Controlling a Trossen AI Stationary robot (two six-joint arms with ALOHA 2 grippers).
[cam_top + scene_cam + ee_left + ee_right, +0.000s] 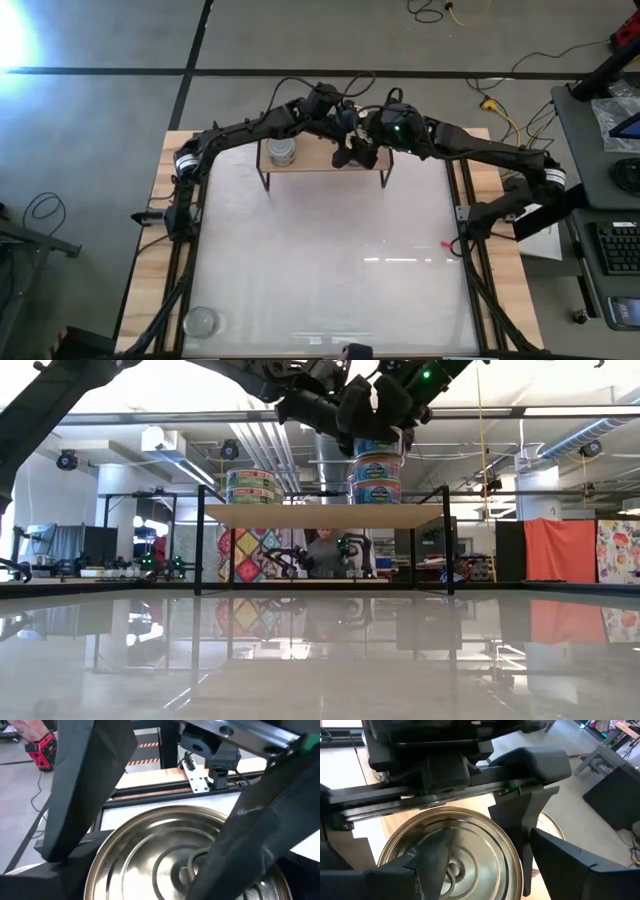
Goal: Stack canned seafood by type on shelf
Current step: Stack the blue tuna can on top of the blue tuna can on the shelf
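The light-wood shelf (320,163) (300,516) stands at the table's far edge. On its left part sits a stack of two silver-topped cans (283,152) (250,487). On its right part rises a taller stack of teal-labelled cans (376,478), hidden under the arms in the high view. Both grippers meet over this stack. My left gripper (348,128) (145,865) is open, its fingers standing wide on either side of the gold can top (150,845). My right gripper (358,152) (490,845) is open over the same gold top (465,830), facing the left one. My left gripper: its fingers straddle the top can of the right stack from above, slanting down; whether they touch its rim I cannot tell. My right gripper: one finger (430,860) shows in front of the gold top and the other beside its rim; whether either touches I cannot tell.
A clear round object (200,322) lies near the table's near left corner. A small red mark (445,243) sits by the right edge. The wide white tabletop (330,260) lies in front of the shelf. A person (322,555) sits in the room beyond.
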